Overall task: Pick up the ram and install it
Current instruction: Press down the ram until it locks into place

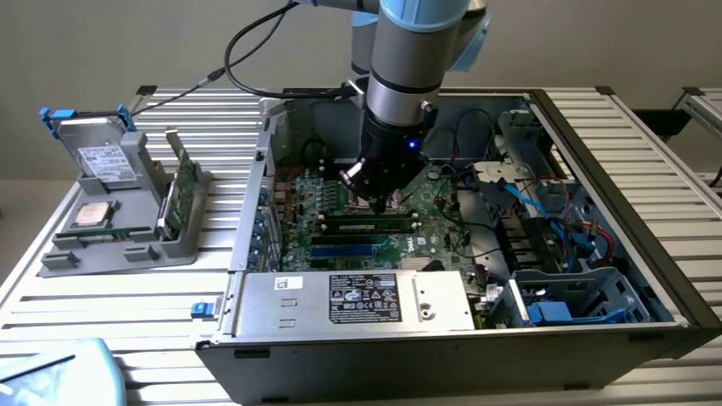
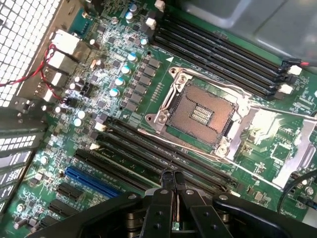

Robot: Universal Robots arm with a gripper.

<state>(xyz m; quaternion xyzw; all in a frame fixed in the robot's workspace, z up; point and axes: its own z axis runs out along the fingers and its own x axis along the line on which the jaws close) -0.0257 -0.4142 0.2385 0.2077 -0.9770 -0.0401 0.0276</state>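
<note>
One open black computer case lies on a pale slatted metal table, with its green motherboard exposed. A silver boxy power supply with a black label fills the case's near edge. Blue and red cables crowd the bay toward the exterior view's right, beside a blue plastic drive cage. On the board, a square metal-framed processor socket stands empty between two banks of long black memory slots. A short blue expansion slot lies near the lower bank. On the exterior view's left, well apart from the case, a grey moulded plastic holder carries four items: a grey boxy drive with a white label leaning at the back, a square silver processor chip lying flat, a long thin green stick in front of it, and a thin green circuit board standing on edge. The grey-and-blue robot arm reaches straight down into the case, trailing a black cable. Its black two-fingered gripper is drawn together, the fingers leaving only a thin slit with nothing held between them. The ram, a long narrow dark stick with a pale sticker, appears seated upright in a slot of the bank nearer the power supply. It sits directly beneath the fingertips; whether they touch its top edge cannot be told.
</note>
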